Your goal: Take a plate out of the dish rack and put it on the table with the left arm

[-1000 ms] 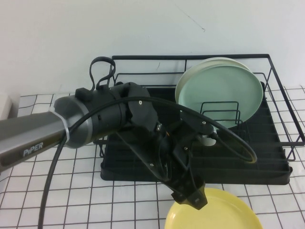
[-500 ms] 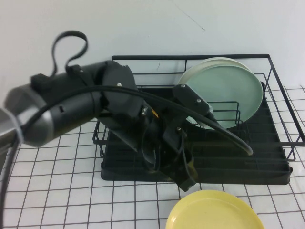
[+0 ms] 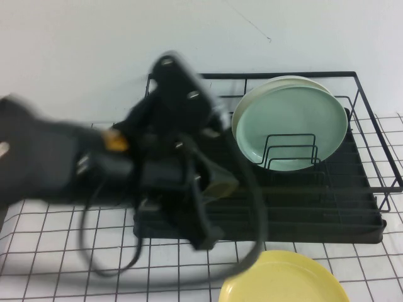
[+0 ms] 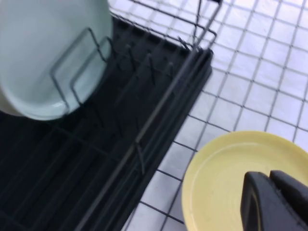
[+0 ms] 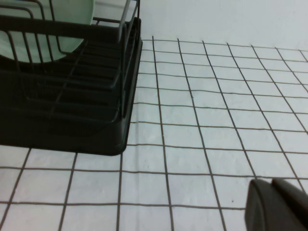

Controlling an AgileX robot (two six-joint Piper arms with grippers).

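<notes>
The yellow plate [image 3: 283, 281] lies flat on the gridded table [image 3: 56, 264] just in front of the black dish rack [image 3: 352, 211]. My left arm is blurred over the rack's left half, and its gripper [image 3: 203, 239] hangs above the rack's front edge, left of the plate. In the left wrist view the left gripper [image 4: 269, 175] is shut and empty, raised over the yellow plate [image 4: 221, 178] and apart from it. My right gripper [image 5: 272, 182] is shut and empty low over the table [image 5: 216, 96], to the right of the rack [image 5: 72, 110]; it is out of the high view.
Pale green plates [image 3: 293, 126] stand upright against wire dividers at the rack's back right; they also show in the left wrist view [image 4: 48, 53]. A white wall rises behind the rack. Bare cloth lies left of the yellow plate.
My left arm has shut its empty gripper, lifted away from the yellow plate and swung back and to the left. The plate stays flat on the table.
</notes>
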